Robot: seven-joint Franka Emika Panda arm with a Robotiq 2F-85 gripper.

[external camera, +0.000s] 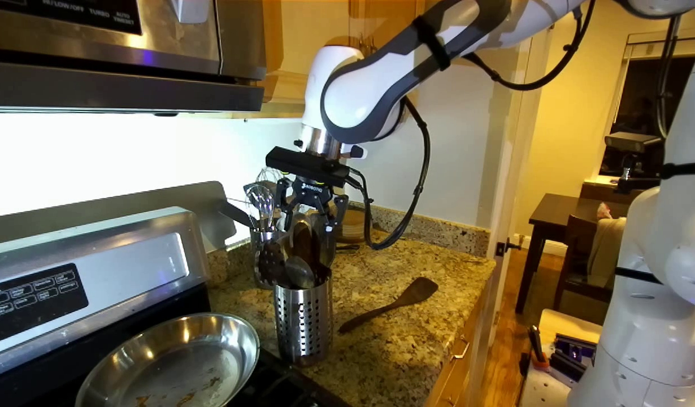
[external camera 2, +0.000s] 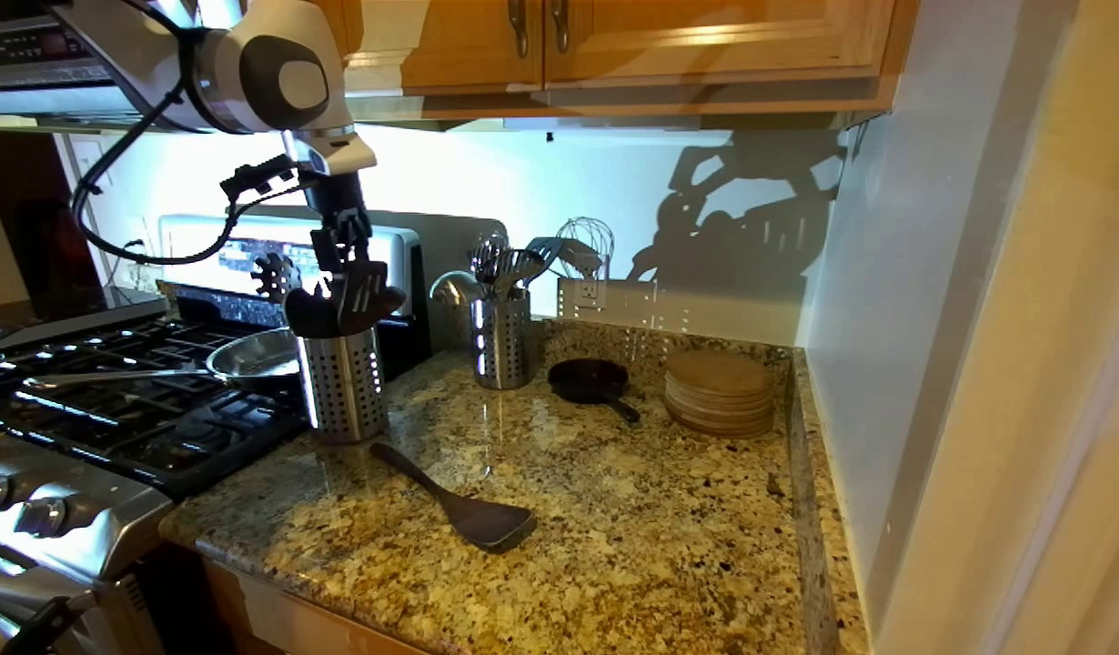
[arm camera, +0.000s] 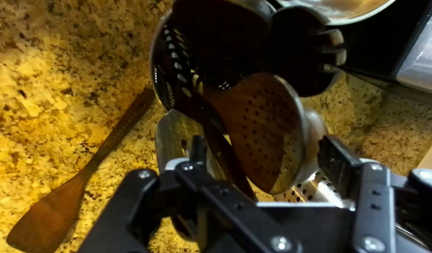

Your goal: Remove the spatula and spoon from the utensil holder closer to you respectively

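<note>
The brown spatula (external camera: pixel 418 290) lies flat on the counter beside the utensil holder (external camera: pixel 303 325). The spatula also shows in an exterior view (external camera 2: pixel 488 523) and the wrist view (arm camera: pixel 47 214). The shiny perforated holder (external camera 2: pixel 343 387) stands upright with several dark utensils in it. A brown spoon-like head with small holes (arm camera: pixel 261 116) shows in the wrist view; I cannot tell which rounded utensil is the spoon. My gripper (external camera: pixel 308 224) is open above the holder, fingers pointing down among the utensil heads. In the wrist view the perforated head lies between the fingers (arm camera: pixel 261 149). The handles are mostly hidden.
Another perforated holder (external camera 2: pixel 502 344) with silver utensils stands behind, near the wall. A steel pan (external camera: pixel 183 362) sits on the stove beside the near holder. A small black skillet (external camera 2: pixel 589 380) and a stack of round boards (external camera 2: pixel 719 391) are at the back. Cabinets (external camera 2: pixel 614 55) hang above.
</note>
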